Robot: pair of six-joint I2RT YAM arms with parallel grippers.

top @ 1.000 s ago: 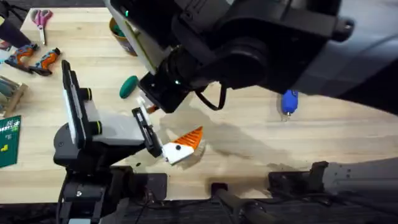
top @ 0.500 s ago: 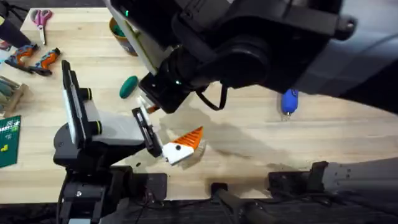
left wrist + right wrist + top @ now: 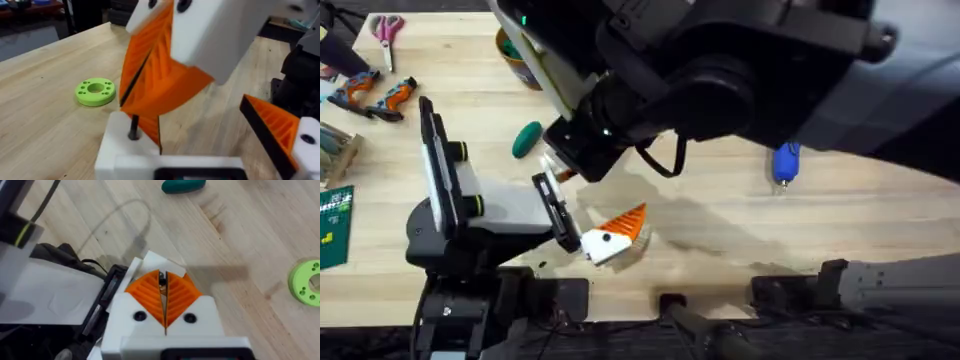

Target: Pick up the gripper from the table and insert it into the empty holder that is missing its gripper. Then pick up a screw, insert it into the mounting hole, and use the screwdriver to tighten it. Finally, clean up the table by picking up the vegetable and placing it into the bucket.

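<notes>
Overhead, the wooden surface [image 3: 720, 215] has open room at 3 o'clock, where the screwdriver [image 3: 785, 163] lies alone. At 11 o'clock the bucket [image 3: 515, 58] nears the far edge, the vegetable [image 3: 527, 138] below it. Right hand [image 3: 163, 311]: orange pads pressed together, pinching something small and dark. Left hand [image 3: 220, 135] spread wide around the right hand's fingers

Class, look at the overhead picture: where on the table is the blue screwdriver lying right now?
The screwdriver lies on the table's right side in the overhead view, alone on bare wood just below the right arm's dark bulk, far from the vegetable on the left.
</notes>
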